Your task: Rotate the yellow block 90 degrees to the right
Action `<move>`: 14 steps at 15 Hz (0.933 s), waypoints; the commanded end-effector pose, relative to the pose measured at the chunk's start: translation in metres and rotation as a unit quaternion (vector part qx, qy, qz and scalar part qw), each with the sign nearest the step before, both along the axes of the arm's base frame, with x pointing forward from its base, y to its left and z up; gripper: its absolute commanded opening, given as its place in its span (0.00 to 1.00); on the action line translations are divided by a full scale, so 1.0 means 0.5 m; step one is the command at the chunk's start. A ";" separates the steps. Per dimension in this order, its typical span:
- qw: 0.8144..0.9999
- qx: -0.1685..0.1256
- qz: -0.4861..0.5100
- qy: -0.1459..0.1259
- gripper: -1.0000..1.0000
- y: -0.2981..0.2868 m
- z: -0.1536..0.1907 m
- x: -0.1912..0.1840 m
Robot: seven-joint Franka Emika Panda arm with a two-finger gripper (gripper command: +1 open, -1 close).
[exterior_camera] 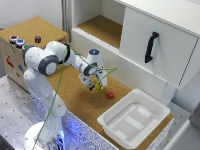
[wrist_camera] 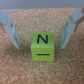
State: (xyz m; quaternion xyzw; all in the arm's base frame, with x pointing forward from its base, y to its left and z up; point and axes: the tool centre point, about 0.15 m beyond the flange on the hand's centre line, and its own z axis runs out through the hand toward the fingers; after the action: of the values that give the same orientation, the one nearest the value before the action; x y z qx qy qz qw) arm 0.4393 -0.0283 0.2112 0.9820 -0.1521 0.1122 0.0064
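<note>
The yellow block (wrist_camera: pixel 42 46) is a small yellow-green cube with a black "N" on one face and a bar on another, resting on the cork tabletop (wrist_camera: pixel 42 72). My gripper (wrist_camera: pixel 40 44) is open, and its two fingers (wrist_camera: pixel 12 30) stand on either side of the block without touching it. In the exterior view the gripper (exterior_camera: pixel 93 86) hangs low over the cork surface, and the yellow block (exterior_camera: pixel 98 85) shows as a small yellow spot at its fingertips.
A small red block (exterior_camera: pixel 110 94) lies on the cork just to the exterior view's right of the gripper. A white tray (exterior_camera: pixel 150 112) sits further right. A white cabinet with a black handle (exterior_camera: pixel 151 46) stands behind. A cork-topped box (exterior_camera: pixel 30 30) is at the left.
</note>
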 end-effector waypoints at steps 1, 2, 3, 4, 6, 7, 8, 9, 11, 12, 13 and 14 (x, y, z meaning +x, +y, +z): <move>1.000 -0.004 0.004 0.025 0.00 0.016 0.002 -0.001; 1.000 -0.006 0.003 0.026 0.00 0.019 0.004 -0.001; 1.000 -0.004 -0.001 0.024 0.00 0.021 0.008 -0.001; 1.000 -0.006 -0.003 0.022 0.00 0.023 0.011 -0.002; 1.000 -0.003 -0.002 0.025 0.00 0.025 0.014 -0.002; 1.000 -0.004 0.001 0.027 0.00 0.028 0.017 -0.002; 1.000 -0.004 0.001 0.028 0.00 0.028 0.022 -0.003; 1.000 -0.007 -0.004 0.029 0.00 0.030 0.030 -0.005; 0.996 -0.048 -0.050 0.060 0.00 0.041 0.045 -0.021; 0.994 -0.056 -0.075 0.061 0.00 0.047 0.045 -0.030; 0.990 -0.060 -0.116 0.049 0.00 0.052 0.054 -0.040; 0.984 -0.056 -0.164 0.034 0.00 0.058 0.070 -0.052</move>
State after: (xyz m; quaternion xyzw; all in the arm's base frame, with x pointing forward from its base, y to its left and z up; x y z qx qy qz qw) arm 0.4299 -0.0193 0.2140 0.9773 -0.1906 0.0920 0.0042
